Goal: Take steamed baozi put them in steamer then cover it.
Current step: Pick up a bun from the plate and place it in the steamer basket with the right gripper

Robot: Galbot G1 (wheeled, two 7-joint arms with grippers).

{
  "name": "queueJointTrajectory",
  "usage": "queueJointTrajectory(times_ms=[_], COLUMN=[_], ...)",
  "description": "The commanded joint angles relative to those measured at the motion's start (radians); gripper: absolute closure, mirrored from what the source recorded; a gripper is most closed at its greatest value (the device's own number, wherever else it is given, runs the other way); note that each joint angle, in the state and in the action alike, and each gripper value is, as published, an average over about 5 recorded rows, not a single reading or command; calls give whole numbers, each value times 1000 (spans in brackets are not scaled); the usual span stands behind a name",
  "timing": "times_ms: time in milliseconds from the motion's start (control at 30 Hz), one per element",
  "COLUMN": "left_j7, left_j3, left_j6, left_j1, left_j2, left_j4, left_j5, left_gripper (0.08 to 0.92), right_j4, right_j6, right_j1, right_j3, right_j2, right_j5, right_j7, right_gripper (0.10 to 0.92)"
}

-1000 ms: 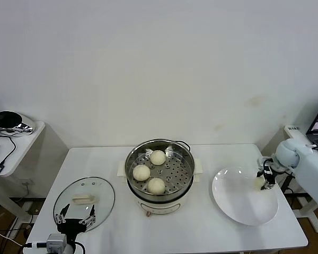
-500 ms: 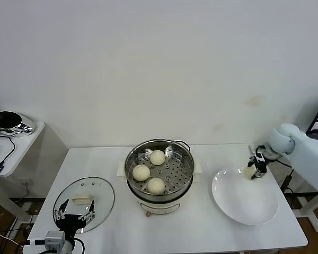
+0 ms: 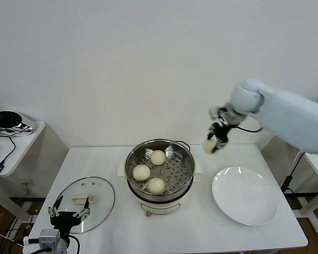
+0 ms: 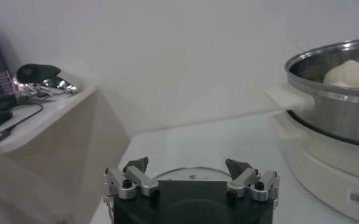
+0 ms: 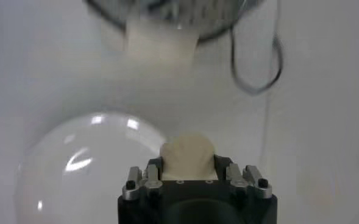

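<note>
**Last bun lifted clear of the plate**

The fourth small cream-white dough bun (image 3: pixel 210 145) has been raised from the flat white plate (image 3: pixel 246 196), now bare, and is held clamped in the right end effector (image 3: pixel 214 141), up beside the shiny steel steamer (image 3: pixel 160 168). Three buns (image 3: pixel 157 186) are seated on its tray. The left end effector (image 3: pixel 69 216), spread wide and holding nothing, is poised by the glass cover (image 3: pixel 85 202) on the white table (image 3: pixel 201 233).

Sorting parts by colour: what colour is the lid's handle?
Cream-white, on the clear glass lid; the head view shows the handle best.
</note>
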Motion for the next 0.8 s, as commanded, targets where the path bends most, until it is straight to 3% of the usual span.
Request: queueJointTrajectory(times_ms=[33, 300, 800], left_j7=[-6, -7, -11], left_j3=[-10, -8, -2], left_j6=[-3, -4, -5], left_j1=[8, 9, 4], left_j2=[13, 13, 11], left_j4=[-11, -12, -2], left_j5=[-8, -17, -31], left_gripper=[177, 177, 177], right_j4=[-49, -109, -141], right_j6=[-88, -109, -138], right_j1=[148, 76, -69], right_j3=[-177, -197, -172], right_j2=[300, 378, 361], right_j5=[207, 156, 71], right_j7=[14, 41, 85], right_gripper=[491, 491, 490])
